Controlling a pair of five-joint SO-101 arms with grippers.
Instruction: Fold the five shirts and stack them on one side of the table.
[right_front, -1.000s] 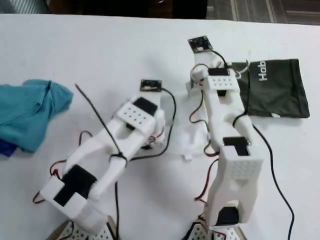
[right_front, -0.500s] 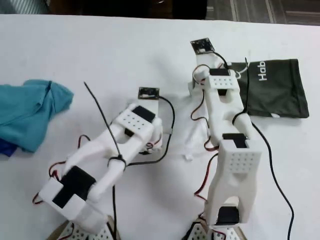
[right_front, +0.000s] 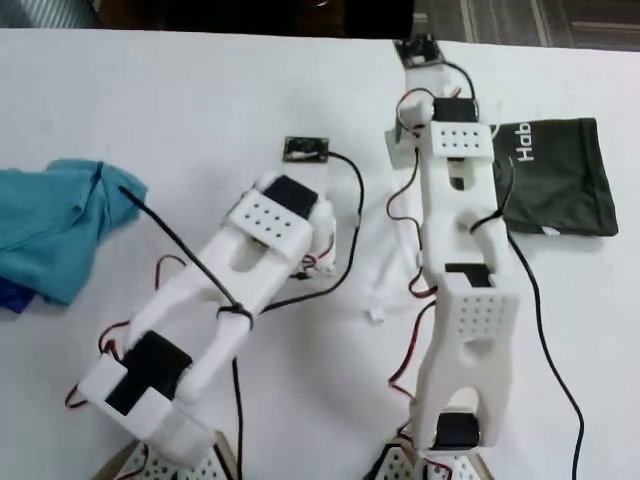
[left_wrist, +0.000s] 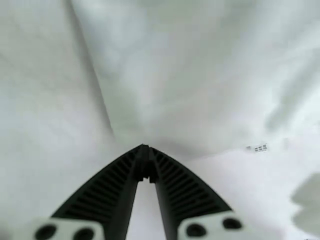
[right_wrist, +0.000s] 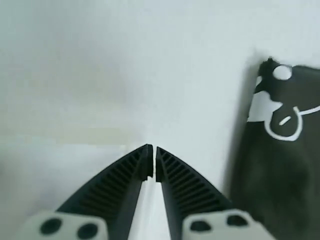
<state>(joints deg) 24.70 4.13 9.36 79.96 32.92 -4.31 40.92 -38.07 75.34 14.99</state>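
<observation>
Robotics lab/workshop bench indicated. White 3D-printed left arm (right_front: 215, 300) and right arm (right_front: 465, 330) are mounted at a white table (right_front: 200, 90). Exposed cabling (right_front: 545, 320) and a bare circuit board (right_front: 304, 149) are noted. Dark flooring (right_front: 520, 20) is seen beyond the far edge.

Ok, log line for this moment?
left pincer: shut, empty, over white shirt's edge | right pincer: shut, near dark shirt | dark shirt: folded | teal shirt: crumpled

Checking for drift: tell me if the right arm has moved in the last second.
Yes. The right arm has stretched away from its base, past the dark folded shirt, which stayed put; its wrist camera now nearly reaches the table's far edge.
</observation>
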